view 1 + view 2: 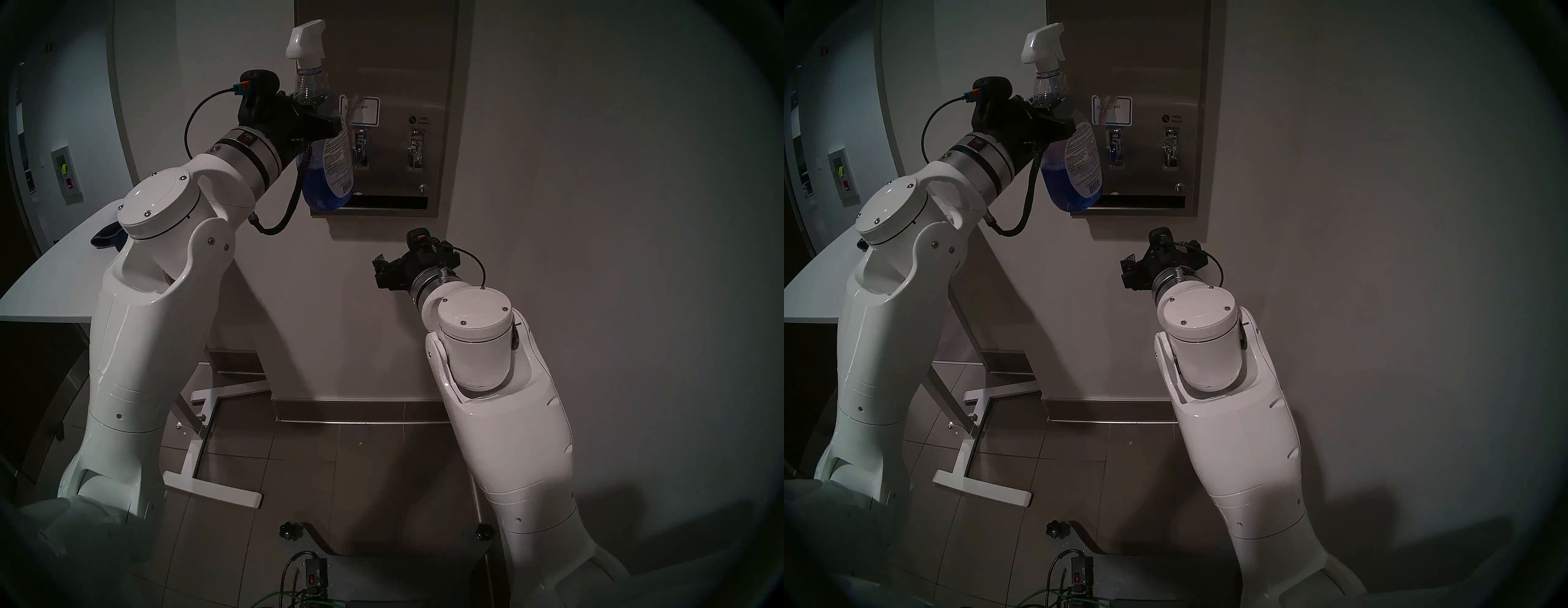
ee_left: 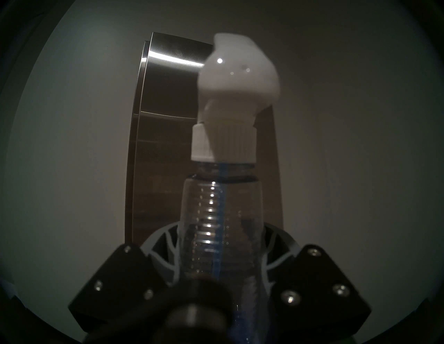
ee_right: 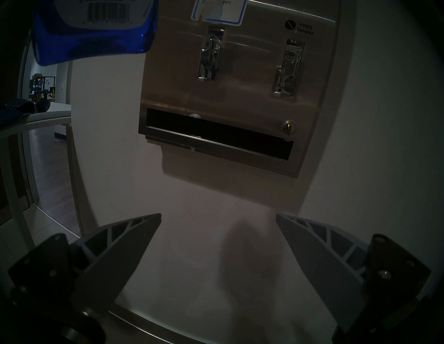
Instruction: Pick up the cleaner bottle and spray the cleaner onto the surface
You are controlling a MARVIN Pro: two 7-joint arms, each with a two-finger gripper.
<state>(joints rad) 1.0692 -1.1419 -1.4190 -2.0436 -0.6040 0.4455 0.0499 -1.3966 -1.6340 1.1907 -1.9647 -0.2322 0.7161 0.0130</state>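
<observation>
My left gripper (image 1: 316, 114) is shut on the ribbed neck of the cleaner bottle (image 1: 329, 170), holding it upright and raised. Its white trigger head (image 1: 303, 40) faces the surface, a brushed steel wall dispenser (image 1: 394, 63). Blue cleaner (image 1: 322, 193) fills the bottle's lower part. In the left wrist view the fingers (image 2: 165, 252) clamp the clear neck (image 2: 221, 216), with the dispenser (image 2: 163, 144) behind. A pale streak crosses the blue-edged sticker (image 1: 358, 108), and white drops (image 3: 194, 116) sit at the dark slot. My right gripper (image 3: 218, 216) hangs open and empty below the dispenser (image 3: 252, 96).
A white table (image 1: 55, 276) stands at the left with a dark blue cloth (image 1: 106, 235) on it, partly behind my left arm. Its white foot (image 1: 212, 488) spreads over the tiled floor. The plain wall is close behind both grippers. A doorway opens at the far left.
</observation>
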